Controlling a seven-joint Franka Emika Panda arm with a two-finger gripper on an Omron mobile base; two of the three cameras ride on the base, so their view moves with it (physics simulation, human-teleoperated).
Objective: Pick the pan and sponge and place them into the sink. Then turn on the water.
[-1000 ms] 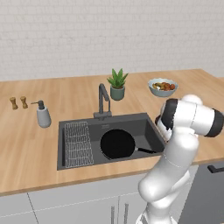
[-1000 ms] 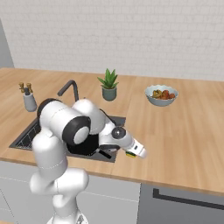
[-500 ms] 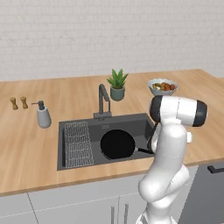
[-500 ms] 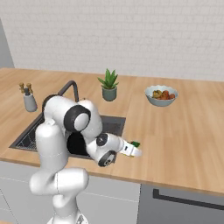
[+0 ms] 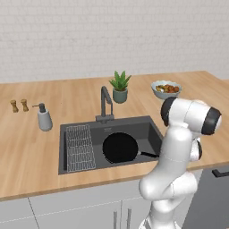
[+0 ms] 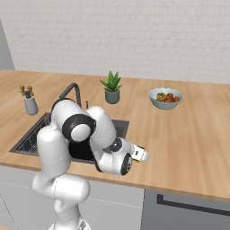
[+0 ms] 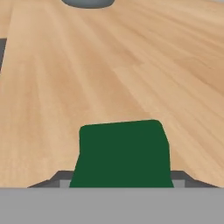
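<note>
The black pan (image 5: pixel 120 147) lies flat in the dark grey sink (image 5: pixel 150 130), its handle pointing right toward the arm. The green-topped sponge (image 7: pixel 122 151) rests on the wooden counter to the right of the sink, near the front edge. My gripper (image 7: pixel 120 179) is low over it, with a dark fingertip pressed against each side of the sponge. From the right base view the gripper (image 6: pixel 143 155) reaches out level above the counter, with the sponge (image 6: pixel 139 148) at its tip. The faucet (image 5: pixel 106 105) stands behind the basin, and no water runs from it.
A wire rack (image 5: pixel 80 146) fills the sink's left part. A soap dispenser (image 5: pixel 44 118) and two small shakers (image 5: pixel 19 106) stand at the left. A potted plant (image 5: pixel 120 87) and a food bowl (image 5: pixel 166 88) sit at the back. The counter's front edge runs close below the hand.
The arm has folded down and brought the hand low to the counter at the sponge. The fingers have closed in onto the sponge's sides.
</note>
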